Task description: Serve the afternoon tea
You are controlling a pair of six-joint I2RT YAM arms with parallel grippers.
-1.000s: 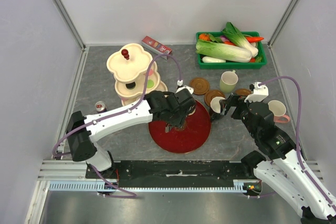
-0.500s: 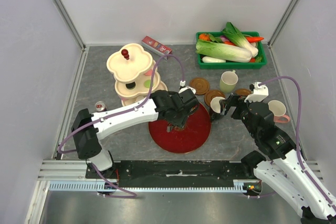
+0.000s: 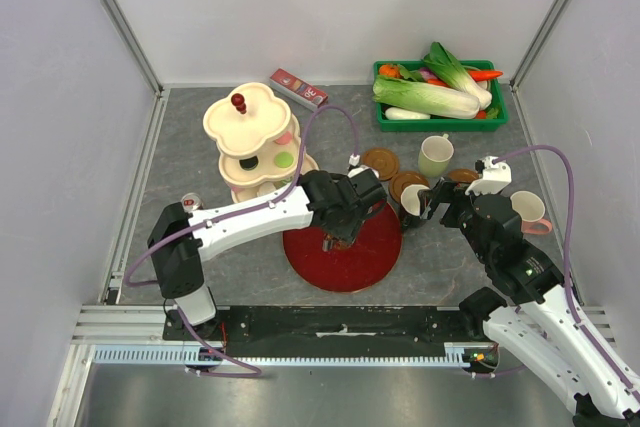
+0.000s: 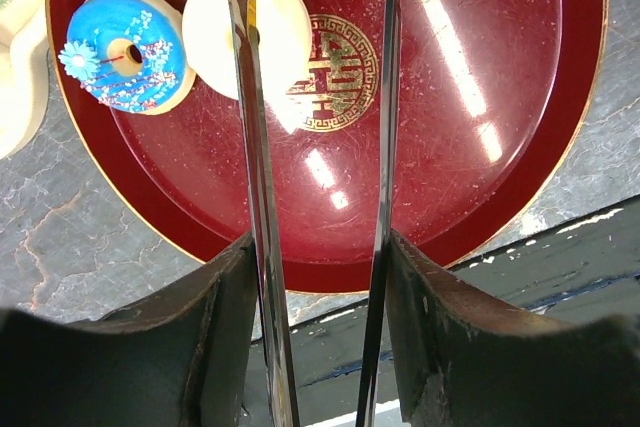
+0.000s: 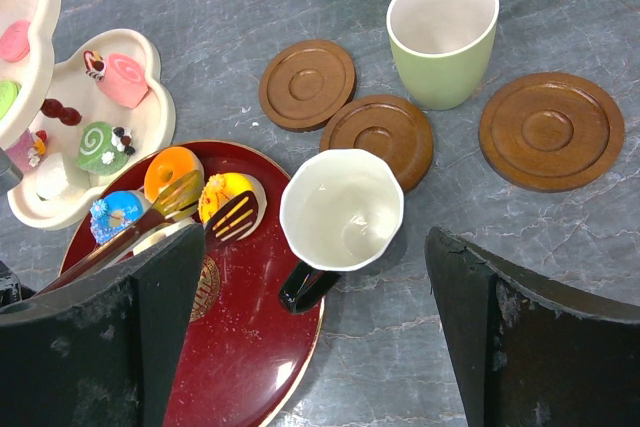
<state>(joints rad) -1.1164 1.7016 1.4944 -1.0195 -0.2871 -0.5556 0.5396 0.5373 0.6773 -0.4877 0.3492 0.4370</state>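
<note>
Right wrist: three coasters (image 5: 551, 130), two mugs (image 5: 443, 25), four sweets (image 5: 172, 172) on plate (image 5: 255, 347); left jaws tight on tongs (image 5: 180, 195), right jaws wide, empty.

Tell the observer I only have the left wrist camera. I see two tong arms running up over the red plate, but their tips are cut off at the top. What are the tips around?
Observer: In the right wrist view the tongs straddle the yellow donut, beside the orange donut. I can't tell whether they touch it.
Operator: And the right arm?
Observer: The right gripper is open above the black mug, which stands on the table at the edge of the red plate.
Operator: Are the coasters taken?
Observer: The three coasters that show are bare. The pale green mug stands on the table among them.
</note>
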